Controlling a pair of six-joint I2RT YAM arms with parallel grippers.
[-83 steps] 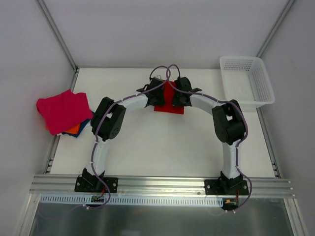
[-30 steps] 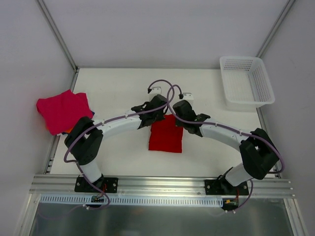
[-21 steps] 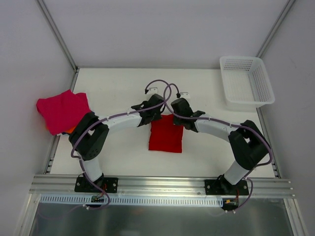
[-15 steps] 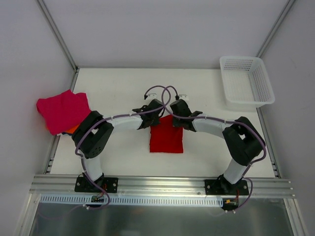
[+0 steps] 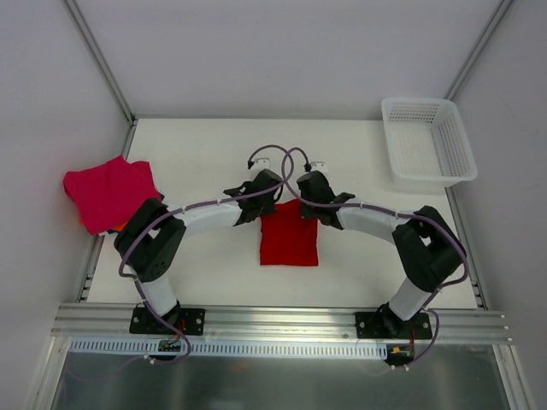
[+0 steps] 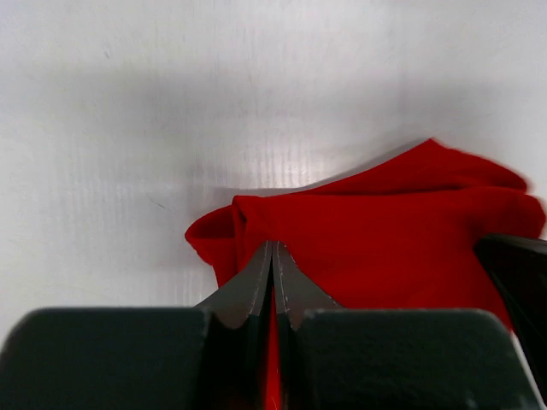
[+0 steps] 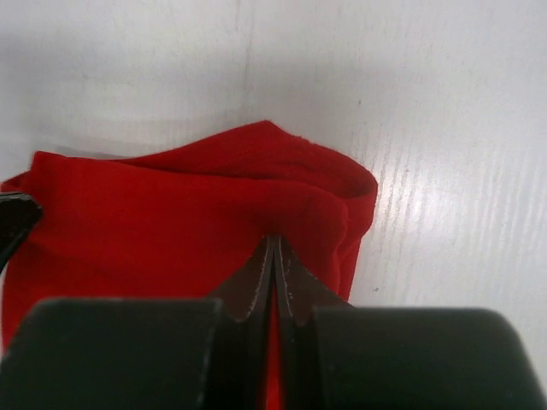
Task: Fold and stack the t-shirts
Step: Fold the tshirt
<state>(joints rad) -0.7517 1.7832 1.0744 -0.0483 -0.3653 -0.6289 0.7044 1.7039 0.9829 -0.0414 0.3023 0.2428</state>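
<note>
A bright red t-shirt (image 5: 289,237) lies folded into a small rectangle at the middle of the table. My left gripper (image 5: 265,203) is shut on its far left corner, and my right gripper (image 5: 311,203) is shut on its far right corner. In the left wrist view the closed tips (image 6: 273,248) pinch a bunched fold of the red t-shirt (image 6: 385,231). The right wrist view shows the same grip (image 7: 273,242) on the red t-shirt (image 7: 162,213). A magenta-pink t-shirt (image 5: 109,192) lies spread on top of a pile at the table's left edge.
A white mesh basket (image 5: 430,141) stands at the back right corner. Metal frame rails run along both sides and the near edge of the white table (image 5: 214,154). Both arms' elbows arch outward on either side of the red shirt.
Since the earliest frame the red shirt has been drawn from the back of the table toward the near side. In the last second both grips held and the elbows shifted slightly.
</note>
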